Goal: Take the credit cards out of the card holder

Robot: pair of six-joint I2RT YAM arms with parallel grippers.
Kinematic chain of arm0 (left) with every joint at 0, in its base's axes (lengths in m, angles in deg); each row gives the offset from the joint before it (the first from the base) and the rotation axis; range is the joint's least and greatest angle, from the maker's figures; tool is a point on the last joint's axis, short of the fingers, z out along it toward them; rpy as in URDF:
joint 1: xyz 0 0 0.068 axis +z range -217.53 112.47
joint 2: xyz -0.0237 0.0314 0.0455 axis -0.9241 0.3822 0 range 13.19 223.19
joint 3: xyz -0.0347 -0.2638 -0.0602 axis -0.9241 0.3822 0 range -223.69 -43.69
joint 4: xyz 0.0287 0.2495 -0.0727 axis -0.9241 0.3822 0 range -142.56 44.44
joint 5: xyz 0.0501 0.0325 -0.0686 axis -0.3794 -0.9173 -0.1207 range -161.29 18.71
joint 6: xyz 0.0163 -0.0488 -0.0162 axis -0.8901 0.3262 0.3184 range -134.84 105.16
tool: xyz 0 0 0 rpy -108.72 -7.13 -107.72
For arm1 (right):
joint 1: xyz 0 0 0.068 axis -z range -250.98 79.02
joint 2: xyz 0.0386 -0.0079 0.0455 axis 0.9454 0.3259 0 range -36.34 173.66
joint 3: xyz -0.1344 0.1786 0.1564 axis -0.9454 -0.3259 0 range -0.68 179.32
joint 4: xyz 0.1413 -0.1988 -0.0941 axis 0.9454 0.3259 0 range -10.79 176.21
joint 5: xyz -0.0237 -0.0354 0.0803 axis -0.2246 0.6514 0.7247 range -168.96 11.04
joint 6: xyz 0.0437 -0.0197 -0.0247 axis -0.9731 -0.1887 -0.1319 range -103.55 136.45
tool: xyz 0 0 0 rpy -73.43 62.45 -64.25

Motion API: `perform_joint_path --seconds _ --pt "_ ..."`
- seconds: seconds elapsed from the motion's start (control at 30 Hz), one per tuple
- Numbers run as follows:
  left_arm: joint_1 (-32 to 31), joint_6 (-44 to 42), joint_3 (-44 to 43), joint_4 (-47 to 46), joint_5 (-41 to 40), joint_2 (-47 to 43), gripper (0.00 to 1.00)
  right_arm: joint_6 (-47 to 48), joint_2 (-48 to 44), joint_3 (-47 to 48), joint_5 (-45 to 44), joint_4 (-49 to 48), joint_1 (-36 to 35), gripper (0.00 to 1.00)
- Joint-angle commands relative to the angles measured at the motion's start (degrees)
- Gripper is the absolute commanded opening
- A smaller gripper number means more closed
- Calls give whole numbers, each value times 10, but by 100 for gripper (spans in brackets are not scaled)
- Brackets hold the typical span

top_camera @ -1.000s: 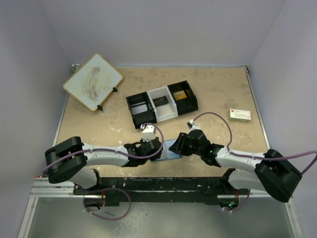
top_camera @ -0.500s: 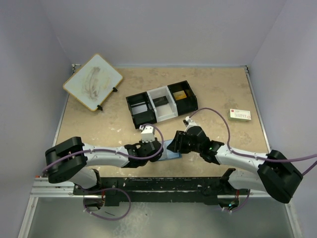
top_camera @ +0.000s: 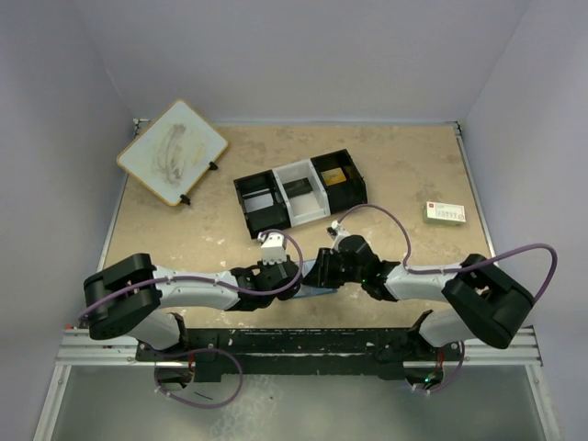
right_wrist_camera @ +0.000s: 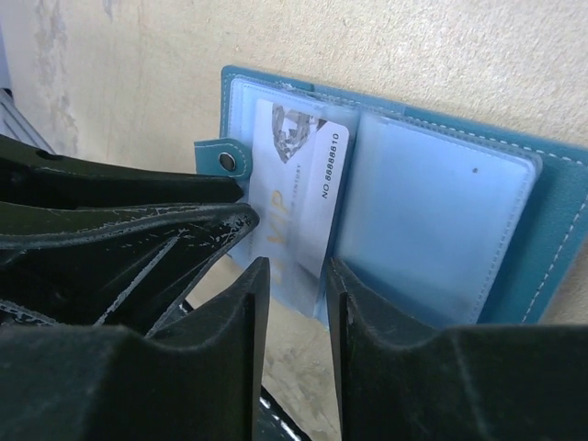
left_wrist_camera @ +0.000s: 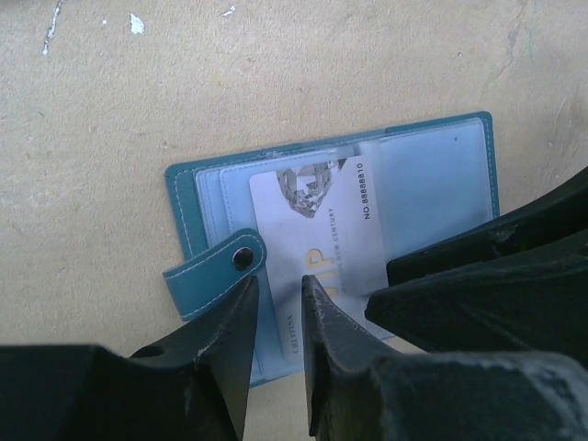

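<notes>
The blue card holder (left_wrist_camera: 197, 197) lies open and flat on the beige table, its snap tab (left_wrist_camera: 216, 273) on the left. It also shows in the right wrist view (right_wrist_camera: 441, 220) and in the top view (top_camera: 315, 280). A white VIP card (left_wrist_camera: 322, 225) sticks partway out of a pale blue pocket. My left gripper (left_wrist_camera: 278, 299) has its jaws a narrow gap apart over the holder's near edge and the card. My right gripper (right_wrist_camera: 292, 280) faces it, jaws slightly apart, with the card's (right_wrist_camera: 303, 184) free edge just in front of the gap. Both grippers meet in the top view, left (top_camera: 292, 276) and right (top_camera: 323, 268).
A black-and-white three-compartment tray (top_camera: 299, 191) stands behind the grippers. A white and green box with red print (top_camera: 445, 213) lies at the right. A tilted white board (top_camera: 173, 152) sits at the back left. Walls enclose the table on three sides.
My right gripper has moved left and closer to the holder and to the left gripper. The left gripper has stayed in place on the holder.
</notes>
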Motion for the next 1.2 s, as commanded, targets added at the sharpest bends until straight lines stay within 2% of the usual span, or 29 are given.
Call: perform_joint_path --seconds 0.0,0.1,0.2,0.47,0.5,0.6,0.73,0.87,0.9,1.03,1.17 --pt "-4 4 6 20 -11 -15 24 -32 0 -18 14 -65 1 31" --pt "-4 4 6 27 -15 -20 23 -39 -5 -21 6 -65 1 24" --pt "-4 5 8 30 -16 -24 23 -46 -14 -27 -4 -65 1 10" --pt "-4 4 7 29 -16 -25 23 -64 -25 -42 -1 -83 4 3" --pt "-4 3 7 28 -16 -25 23 -67 -26 -43 -3 -82 5 4" --pt "-5 3 7 27 -14 -26 23 -69 -15 -42 -4 -81 6 18" --pt "-5 2 8 27 -13 -26 23 -63 25 -36 21 -106 6 31" --pt "-5 4 8 26 -14 -26 23 -63 54 -38 37 -143 7 36" --pt "-5 3 8 27 -14 -27 23 -63 59 -37 41 -149 7 35" --pt "-5 5 9 31 -17 -29 23 -63 64 -37 45 -157 7 19" --pt "-5 7 9 33 -19 -29 22 -68 51 -41 30 -147 7 10"
